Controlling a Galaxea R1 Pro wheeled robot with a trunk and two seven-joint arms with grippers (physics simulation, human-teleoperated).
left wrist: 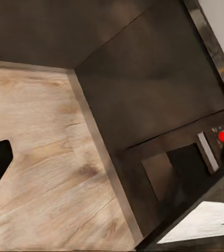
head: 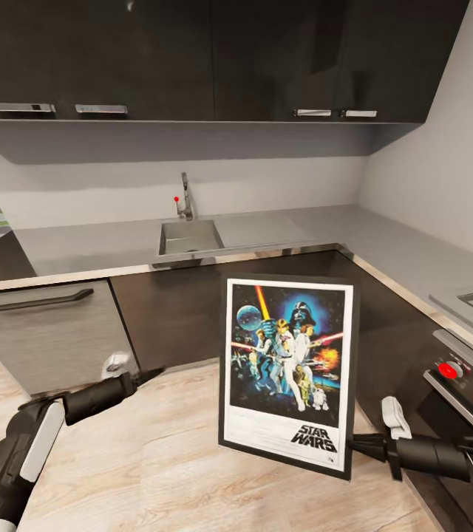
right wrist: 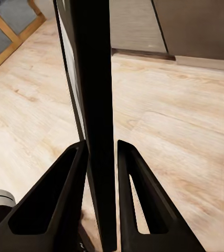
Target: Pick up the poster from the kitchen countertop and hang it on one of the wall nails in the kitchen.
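You've got the poster off the table, its right edge clamped between your right fingers. Hanging remains; your left fingers' state I cannot tell.

Poster held upright above the floor, off the countertop.
Black-framed, white-bordered, dark blue artwork facing outward; its lower right edge is pinched by the right gripper.

The right tool pinches the lower right edge of the poster, which stands upright above the wooden floor. The left tool hangs free, well apart. Behind, the grey counter carries a sink under dark cupboards.
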